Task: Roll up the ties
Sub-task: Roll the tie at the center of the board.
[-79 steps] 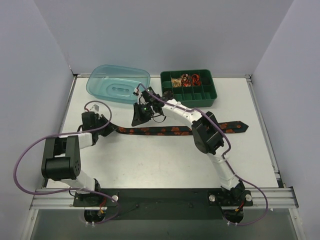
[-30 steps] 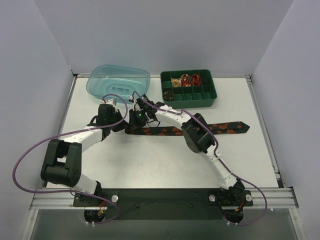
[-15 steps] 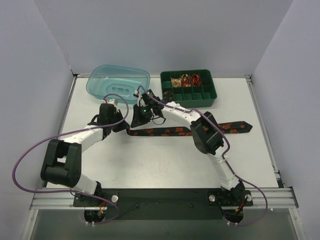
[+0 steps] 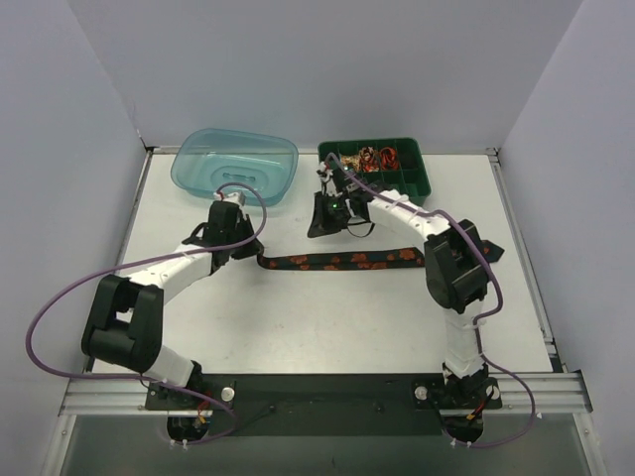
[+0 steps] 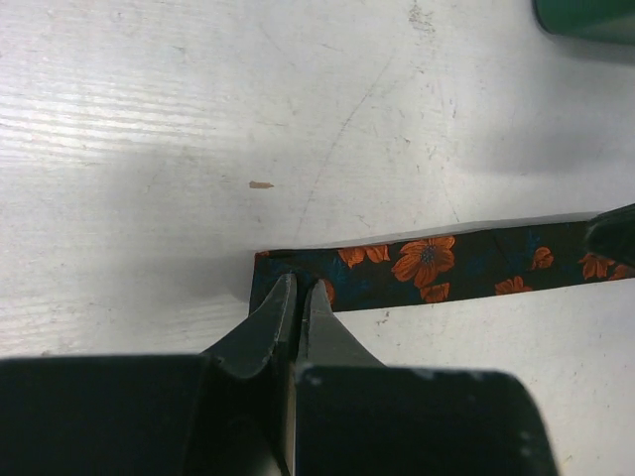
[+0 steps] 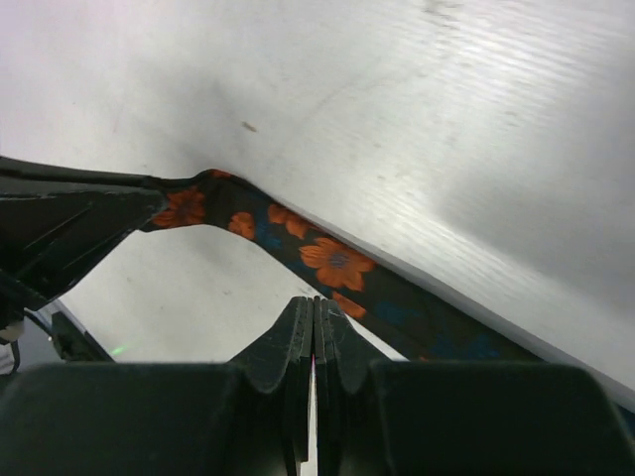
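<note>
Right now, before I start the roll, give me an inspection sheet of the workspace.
Surface: white table, lightly scuffed, with a small speck near the tie's end.
Job's things: one tie stretched across the middle, lifted slightly at its left end.
Clutter: teal tub and green compartment tray at the far edge; a few items sit in the tray's back cells.
Grippers: left gripper shut on the tie's left end; right gripper shut, no grip seen.
Cables: purple cable loops along each arm.
Surroundings: plain walls; metal rails edge the table, with a dark strip and the arm mounts at the near side.
</note>
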`<state>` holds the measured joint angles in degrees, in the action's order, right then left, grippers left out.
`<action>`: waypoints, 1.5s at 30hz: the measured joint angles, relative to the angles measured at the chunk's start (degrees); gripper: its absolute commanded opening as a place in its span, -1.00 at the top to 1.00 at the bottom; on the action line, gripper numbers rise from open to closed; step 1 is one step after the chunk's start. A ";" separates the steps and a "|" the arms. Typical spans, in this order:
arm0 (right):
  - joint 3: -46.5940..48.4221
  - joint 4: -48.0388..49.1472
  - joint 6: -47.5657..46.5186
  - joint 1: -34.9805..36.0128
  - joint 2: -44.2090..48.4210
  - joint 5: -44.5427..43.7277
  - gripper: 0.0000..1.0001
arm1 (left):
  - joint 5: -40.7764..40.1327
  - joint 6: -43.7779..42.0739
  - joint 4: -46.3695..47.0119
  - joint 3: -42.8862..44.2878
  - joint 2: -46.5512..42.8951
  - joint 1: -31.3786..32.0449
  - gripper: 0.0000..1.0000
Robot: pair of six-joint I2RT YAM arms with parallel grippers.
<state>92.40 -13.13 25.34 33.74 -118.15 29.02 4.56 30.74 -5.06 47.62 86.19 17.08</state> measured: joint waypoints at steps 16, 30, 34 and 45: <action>-7.63 -2.60 -3.15 -1.68 5.22 -2.69 1.00 | -9.01 0.39 -1.66 2.51 6.73 9.05 1.00; -10.36 -2.69 -3.85 -1.68 5.25 -2.69 1.00 | -12.02 4.55 0.15 3.30 8.57 11.37 1.00; -10.40 -2.60 -3.98 -1.68 5.22 -2.67 1.00 | -11.96 5.81 2.73 2.86 8.57 11.72 1.00; -10.60 -1.38 -3.96 -1.66 3.91 -2.67 1.00 | -11.13 10.16 11.08 -0.83 10.60 11.82 0.27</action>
<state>81.80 -14.50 21.39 32.08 -114.24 26.35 -6.57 40.91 6.02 46.78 96.79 28.91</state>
